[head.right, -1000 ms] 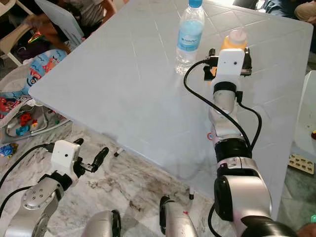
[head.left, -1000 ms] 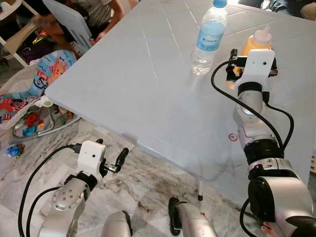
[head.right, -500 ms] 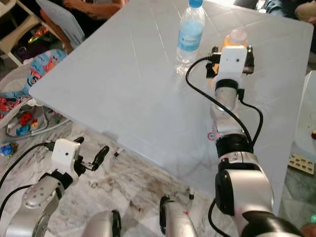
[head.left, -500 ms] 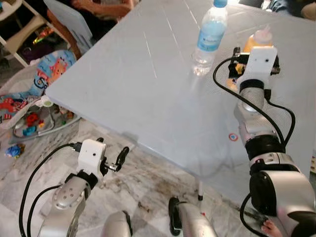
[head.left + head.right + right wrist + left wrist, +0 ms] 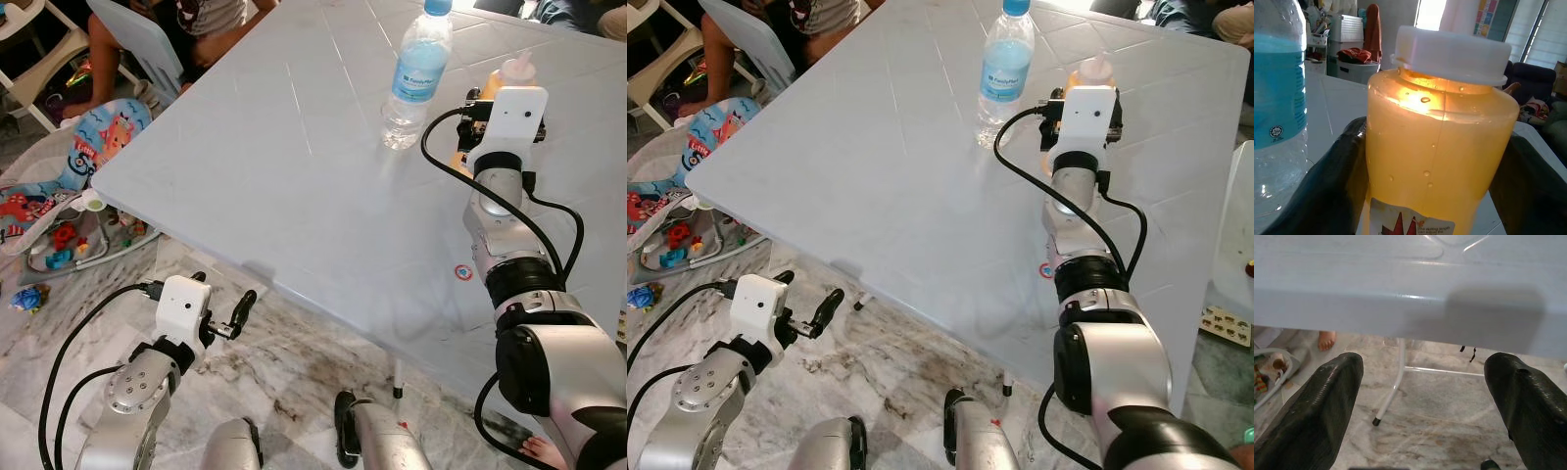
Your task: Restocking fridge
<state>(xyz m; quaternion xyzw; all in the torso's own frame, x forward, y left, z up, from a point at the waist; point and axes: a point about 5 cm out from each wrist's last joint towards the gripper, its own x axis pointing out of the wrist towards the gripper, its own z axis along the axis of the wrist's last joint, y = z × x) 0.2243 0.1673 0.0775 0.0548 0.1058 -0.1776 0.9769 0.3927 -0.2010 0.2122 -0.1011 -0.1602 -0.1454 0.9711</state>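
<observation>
Pinched between my right pincer's two black fingers is the orange sauce bottle; the fingers lie against both of its flanks, just under its white cap. From my head I see little of that grip, because the white wrist block covers the fingers and most of the bottle, leaving its pale nozzle and a sliver of orange side showing above and beside it. Whether the bottle's base touches the pale grey table I cannot tell, since my own wrist hides it. Only the upper edge of the bottle's red label is in the wrist picture, so I cannot read it.

Just beside the sauce bottle stands a clear water bottle with a blue label, upright on the table; its top is cut off by the edge of my head view. A small red ring mark lies on the tabletop near my right forearm.

My left pincer is about level with the table top, just off its near edge, over the marble floor, its fingers spread wide around nothing. Past them I make out a white table leg and a person's bare foot, the rest of that person hidden by the table. Toys on a colourful baby seat sit off to my left, too small to tell apart.
</observation>
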